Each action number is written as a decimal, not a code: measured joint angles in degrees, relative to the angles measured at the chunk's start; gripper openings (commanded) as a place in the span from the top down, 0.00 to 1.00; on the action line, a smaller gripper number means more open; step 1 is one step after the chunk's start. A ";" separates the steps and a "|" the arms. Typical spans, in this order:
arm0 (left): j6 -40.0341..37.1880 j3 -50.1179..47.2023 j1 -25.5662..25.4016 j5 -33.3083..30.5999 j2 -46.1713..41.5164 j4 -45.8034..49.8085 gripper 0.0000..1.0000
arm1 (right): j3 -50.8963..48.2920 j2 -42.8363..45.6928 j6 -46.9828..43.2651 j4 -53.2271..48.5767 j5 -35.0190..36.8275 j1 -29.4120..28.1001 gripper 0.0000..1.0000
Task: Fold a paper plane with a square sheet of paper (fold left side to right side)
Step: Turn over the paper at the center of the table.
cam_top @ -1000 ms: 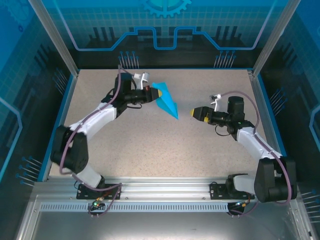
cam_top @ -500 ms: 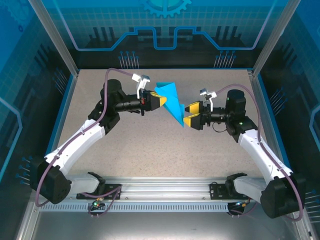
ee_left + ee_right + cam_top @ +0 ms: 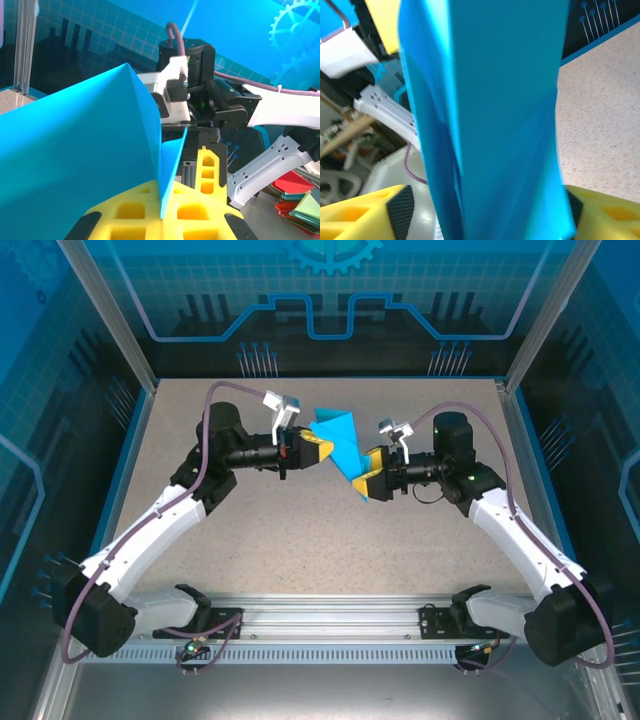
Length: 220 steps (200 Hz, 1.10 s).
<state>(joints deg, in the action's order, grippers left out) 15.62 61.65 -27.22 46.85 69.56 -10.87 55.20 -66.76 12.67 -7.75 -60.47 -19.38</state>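
Left tool (image 3: 322, 448) reaches in from the left of the overhead view and is clamped shut on the paper plane (image 3: 338, 432). In its own wrist view the yellow fingers (image 3: 125, 212) sit along the bottom edge, and a thin folded edge of blue paper stands pinched between them at bottom centre. From that pinch the plane (image 3: 75, 165) spreads as a broad blue panel over the left half of the frame and rises to a sharp corner at upper centre.

Moving outward, we see the right tool (image 3: 364, 474) come in from the right of the overhead view. Its jaws stand apart, one yellow finger above and one below the plane's lower point. In its wrist view the fingers (image 3: 355, 220) lie in the bottom corners and the blue paper (image 3: 495, 115) stands upright between them, down the middle of the frame. We cannot tell whether the pads touch it.

The plane hangs between the two tools just above the middle of the overhead view, lifted off the speckled tabletop (image 3: 300, 530). At the lower right of the left wrist view we make out a stack of coloured sheets (image 3: 300, 205).
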 measured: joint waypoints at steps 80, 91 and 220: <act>-1.03 0.02 -0.28 -0.02 1.44 1.62 0.94 | 1.38 0.04 -2.27 -5.25 2.80 -0.24 0.79; -1.07 0.02 -0.33 -0.02 1.44 1.62 0.93 | 1.53 0.04 -2.38 -5.64 3.39 -0.24 0.82; -2.14 -5.05 -0.39 -23.98 -7.72 5.51 0.15 | 6.73 0.94 -5.25 -21.64 29.29 -1.86 0.95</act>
<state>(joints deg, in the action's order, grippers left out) 13.47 56.60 -27.62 22.87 61.84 -5.37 61.93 -65.82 7.42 -29.39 -31.18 -21.23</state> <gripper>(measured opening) 0.834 0.061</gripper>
